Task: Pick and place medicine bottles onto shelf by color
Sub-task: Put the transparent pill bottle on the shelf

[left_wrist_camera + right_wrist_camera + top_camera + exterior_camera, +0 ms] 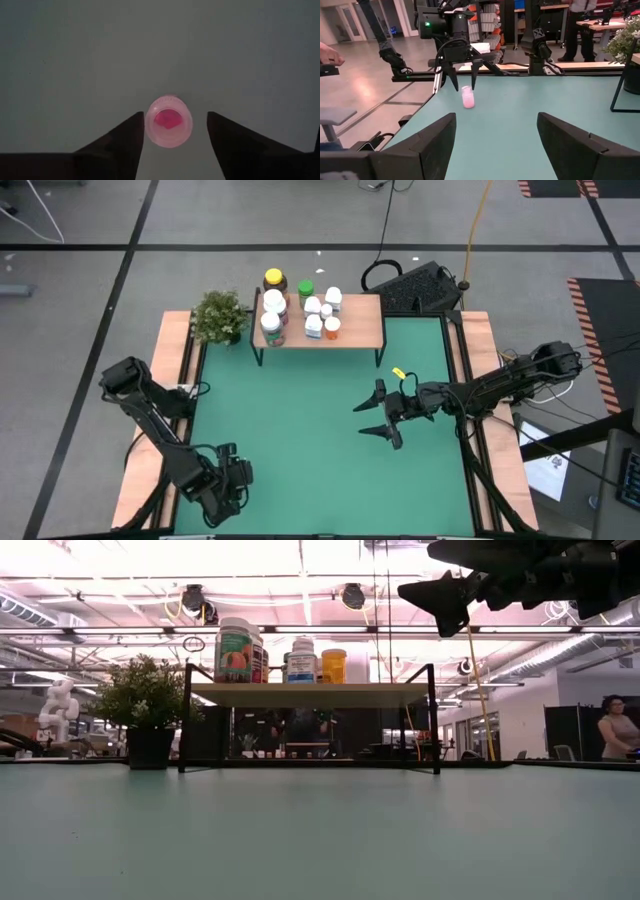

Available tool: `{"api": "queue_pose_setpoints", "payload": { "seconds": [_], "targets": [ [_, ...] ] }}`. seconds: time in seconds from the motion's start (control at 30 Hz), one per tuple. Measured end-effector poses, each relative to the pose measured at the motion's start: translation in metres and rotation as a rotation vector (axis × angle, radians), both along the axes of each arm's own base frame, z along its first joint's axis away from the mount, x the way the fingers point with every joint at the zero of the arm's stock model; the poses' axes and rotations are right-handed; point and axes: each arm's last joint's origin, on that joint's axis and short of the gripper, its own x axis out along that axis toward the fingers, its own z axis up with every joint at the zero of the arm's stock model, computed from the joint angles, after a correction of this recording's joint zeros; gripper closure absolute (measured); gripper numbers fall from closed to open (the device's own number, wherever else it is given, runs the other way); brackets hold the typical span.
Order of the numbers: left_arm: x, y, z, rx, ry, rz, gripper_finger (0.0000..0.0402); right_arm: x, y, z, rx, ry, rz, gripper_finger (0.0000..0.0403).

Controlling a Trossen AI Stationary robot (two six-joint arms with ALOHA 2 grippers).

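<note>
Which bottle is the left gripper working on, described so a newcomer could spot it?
Start at the green table and go to its near-left corner, far from the shelf. There the left gripper hangs over a small pink bottle standing alone. Every other bottle is on the shelf; only this one is pink.

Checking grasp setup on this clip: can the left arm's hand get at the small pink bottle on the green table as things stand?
Probably yes. The left hand hangs right over the small pink bottle with a finger on each side, jaws apart, nothing between them. The right hand waits far off.
</note>
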Motion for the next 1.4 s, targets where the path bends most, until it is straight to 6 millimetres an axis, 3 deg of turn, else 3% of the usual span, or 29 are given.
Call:
{"api": "queue_pose_setpoints", "payload": {
  "seconds": [0.23,0.7,0.9,1.03,1.17,1.4],
  "targets": [
    [0.0,0.0,0.0,0.006,-0.005,-0.003,0.0182,0.0,0.0,0.0,0.0,0.0,0.0,0.0129],
    [0.002,0.007,-0.016,-0.003,-0.019,0.006,0.026,0.0,0.0,0.0,0.003,0.0,0.0,0.0129],
    [0.009,0.015,-0.014,0.022,-0.005,-0.003,0.0254,0.0,0.0,0.001,0.014,-0.004,-0.011,0.0129],
    [0.029,0.031,-0.005,-0.007,0.047,0.077,0.0251,-0.004,-0.003,0.007,0.062,-0.016,-0.061,0.0129],
    [0.055,0.061,0.009,0.001,0.078,0.212,0.0261,-0.018,-0.007,0.024,0.08,-0.01,-0.103,0.0129],
    [0.111,0.116,0.061,-0.017,-0.038,0.225,0.0256,-0.056,-0.017,0.055,0.111,-0.027,-0.264,0.0129]
  ]
}}
